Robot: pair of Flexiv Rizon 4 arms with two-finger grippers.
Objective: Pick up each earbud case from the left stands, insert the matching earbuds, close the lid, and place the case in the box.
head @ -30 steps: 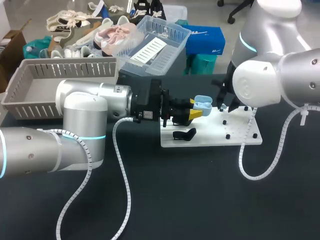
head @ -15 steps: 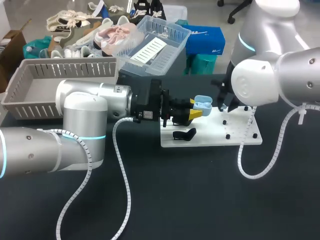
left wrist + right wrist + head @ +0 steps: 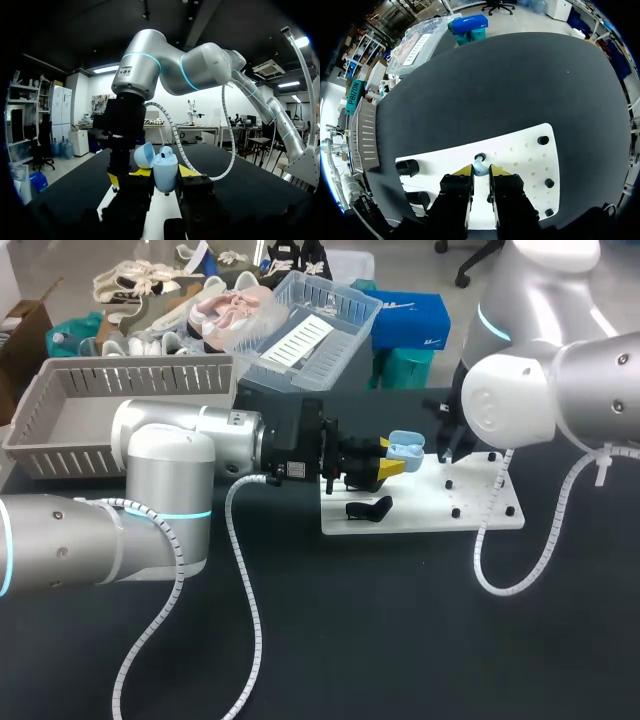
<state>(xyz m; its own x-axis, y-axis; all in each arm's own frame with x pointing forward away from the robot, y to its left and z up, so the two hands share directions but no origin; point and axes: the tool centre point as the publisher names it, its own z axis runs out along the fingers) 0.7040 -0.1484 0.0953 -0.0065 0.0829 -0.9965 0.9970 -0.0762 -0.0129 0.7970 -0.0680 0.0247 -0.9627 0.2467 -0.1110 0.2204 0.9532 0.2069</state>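
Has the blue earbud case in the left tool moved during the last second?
No. The earbud case, held in the left tool, is at the same spot above the back edge of the white board as before.

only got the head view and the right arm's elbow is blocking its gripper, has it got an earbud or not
observer: Yes. In the right wrist view the right gripper has a light blue earbud pinched between its yellow tips, over the white board and next to a black-ringed hole in it.
operator: ok and is left actually gripping the case or just cradling it
observer: Gripping. In the left wrist view the left gripper has a yellow tip against each side of the light blue case. The lid is hinged open.
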